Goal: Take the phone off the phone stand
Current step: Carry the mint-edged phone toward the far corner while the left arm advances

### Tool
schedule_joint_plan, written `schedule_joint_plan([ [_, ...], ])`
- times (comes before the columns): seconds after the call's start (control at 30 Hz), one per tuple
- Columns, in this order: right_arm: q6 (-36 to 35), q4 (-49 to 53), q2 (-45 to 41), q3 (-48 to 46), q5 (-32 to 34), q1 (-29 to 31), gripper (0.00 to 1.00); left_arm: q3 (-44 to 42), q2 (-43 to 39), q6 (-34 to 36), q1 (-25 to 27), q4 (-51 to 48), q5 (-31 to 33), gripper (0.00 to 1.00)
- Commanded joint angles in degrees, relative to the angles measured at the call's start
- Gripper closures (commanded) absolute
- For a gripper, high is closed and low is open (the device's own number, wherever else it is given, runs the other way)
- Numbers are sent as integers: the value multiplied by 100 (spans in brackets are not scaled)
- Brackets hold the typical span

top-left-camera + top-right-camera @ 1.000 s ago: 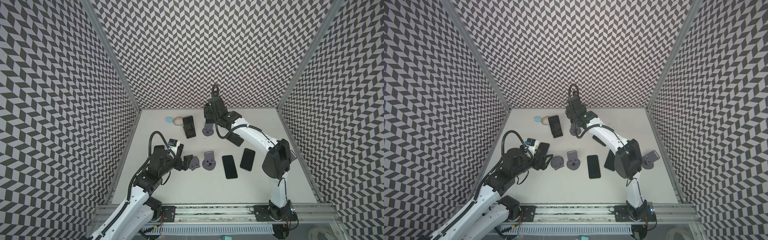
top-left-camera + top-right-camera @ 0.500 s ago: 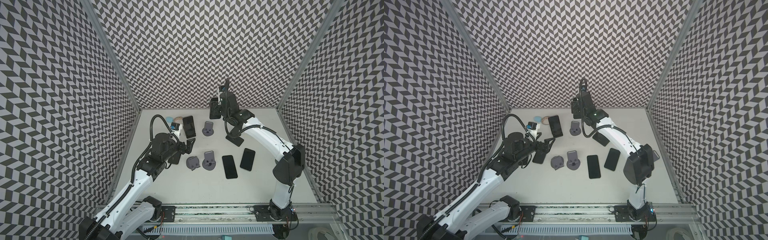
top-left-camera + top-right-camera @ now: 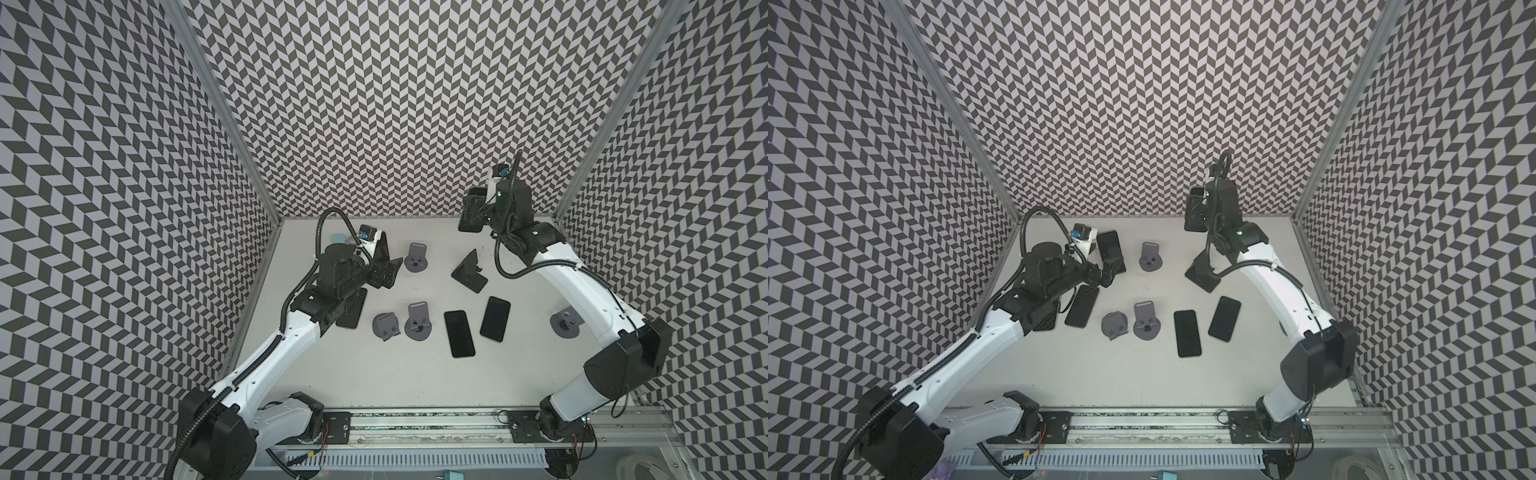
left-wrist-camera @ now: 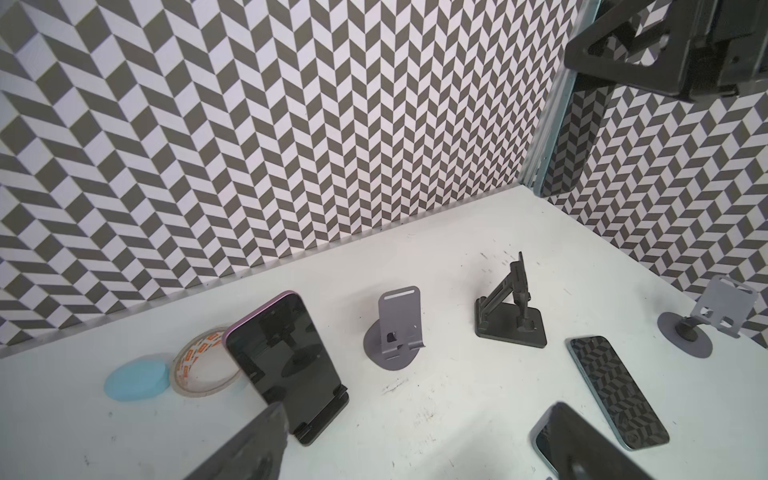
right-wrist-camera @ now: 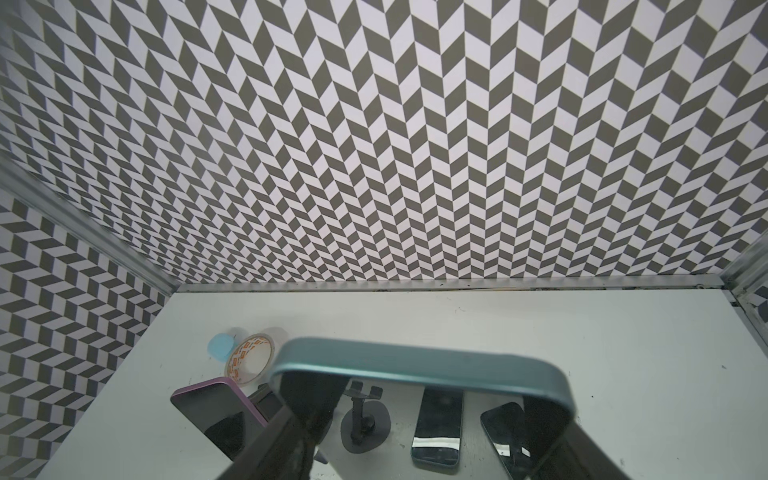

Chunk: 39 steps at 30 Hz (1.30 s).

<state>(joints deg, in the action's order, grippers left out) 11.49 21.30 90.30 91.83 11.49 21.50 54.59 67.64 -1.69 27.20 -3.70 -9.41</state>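
Swung up & to the right since a sec ago, my right claw (image 3: 473,210) grips the teal phone (image 5: 415,361) high so it clears its grey stand (image 3: 417,257), while left claw (image 3: 388,272), wide open, faces the purple phone (image 4: 286,353) on its black stand (image 4: 322,419).
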Motion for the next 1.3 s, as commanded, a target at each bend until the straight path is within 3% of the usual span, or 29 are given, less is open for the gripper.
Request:
schedule_joint_plan([
  [0.0, -78, -399, -469, -113, -294, -279, 56, 368, 191, 215, 160, 285, -162, 2],
  [0.3, 151, -410, -1158, -935, -661, -1000, 57, 1004, 936, 284, 647, 412, -196, 2],
  [0.57, 114, -328, -1516, -1565, -657, -1266, 57, 1292, 1310, 21, 950, 374, -279, 3],
  [0.87, -38, -244, -1493, -2037, -611, -1555, 57, 1436, 1560, 4, 1257, 311, -335, 3],
  [1.27, 73, 183, -1078, -1898, -699, -1813, 57, 1736, 1924, -243, 1404, -76, -422, 3],
])
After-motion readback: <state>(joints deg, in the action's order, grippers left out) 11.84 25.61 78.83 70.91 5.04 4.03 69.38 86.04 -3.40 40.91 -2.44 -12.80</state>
